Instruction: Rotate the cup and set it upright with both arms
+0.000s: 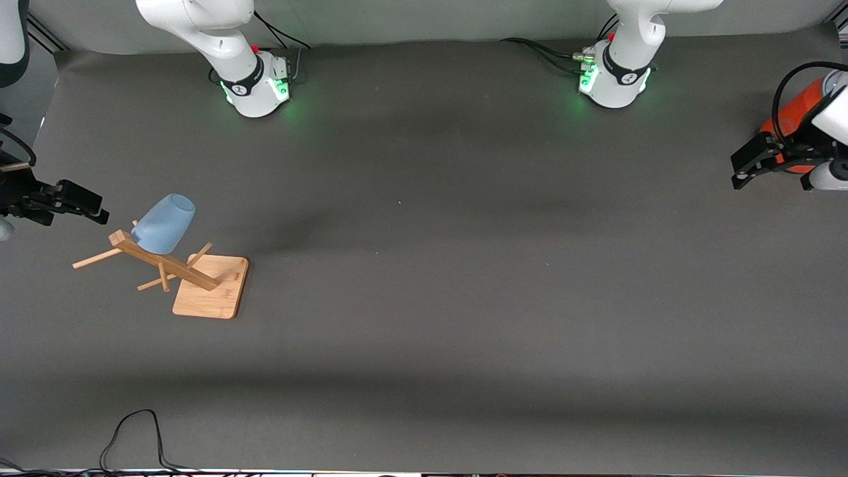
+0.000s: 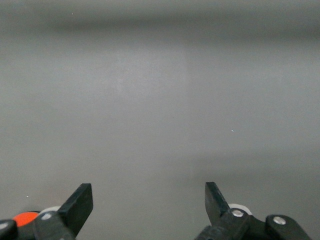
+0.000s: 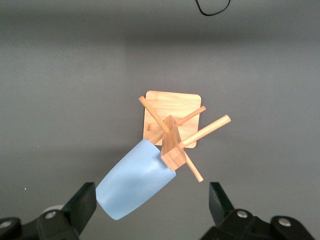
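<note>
While the cup [image 1: 163,224] hangs mouth-down and tilted on a wooden rack [image 1: 199,278] peg at the right arm's end, your right pincer [image 1: 83,202], open and empty, hovers nearest; left pincer [image 1: 752,165], open, empty, waits well apart.

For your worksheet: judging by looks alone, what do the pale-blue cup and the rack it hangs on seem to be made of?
The pale-blue tapered cup: probably plastic, matte, judging by its even colour, smooth wall and lack of glare. The light-brown pegged rack with a square base: probably wood, perhaps bamboo, unpainted, judging by its warm tan tone and faint grain lines on the base.
</note>
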Controlling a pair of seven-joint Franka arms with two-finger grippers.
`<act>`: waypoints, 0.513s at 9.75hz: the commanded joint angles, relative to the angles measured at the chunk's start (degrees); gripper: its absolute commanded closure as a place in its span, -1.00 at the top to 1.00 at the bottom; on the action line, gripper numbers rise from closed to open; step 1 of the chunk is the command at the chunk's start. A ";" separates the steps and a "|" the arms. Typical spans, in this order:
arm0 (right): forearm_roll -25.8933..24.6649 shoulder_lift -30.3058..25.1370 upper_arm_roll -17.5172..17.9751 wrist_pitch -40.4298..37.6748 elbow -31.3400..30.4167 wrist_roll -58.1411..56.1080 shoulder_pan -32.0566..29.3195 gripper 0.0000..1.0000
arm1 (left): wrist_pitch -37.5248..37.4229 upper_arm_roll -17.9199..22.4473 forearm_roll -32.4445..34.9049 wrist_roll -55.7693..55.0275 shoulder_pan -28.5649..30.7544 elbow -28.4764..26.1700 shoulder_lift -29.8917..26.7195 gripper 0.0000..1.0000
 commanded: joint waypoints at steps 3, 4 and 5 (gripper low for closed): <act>-0.71 -0.12 0.50 0.47 -0.11 0.99 -0.36 1.00 | -1.10 -0.11 0.57 -0.35 0.11 1.07 0.60 1.00; -0.71 -0.20 0.50 0.47 -0.11 0.99 -0.36 1.00 | -1.18 -0.20 0.57 -0.45 0.02 1.07 0.52 1.00; -0.62 -0.12 0.59 0.47 -0.11 0.99 -0.36 1.00 | -1.27 -0.20 0.48 -0.36 0.11 1.07 0.52 1.00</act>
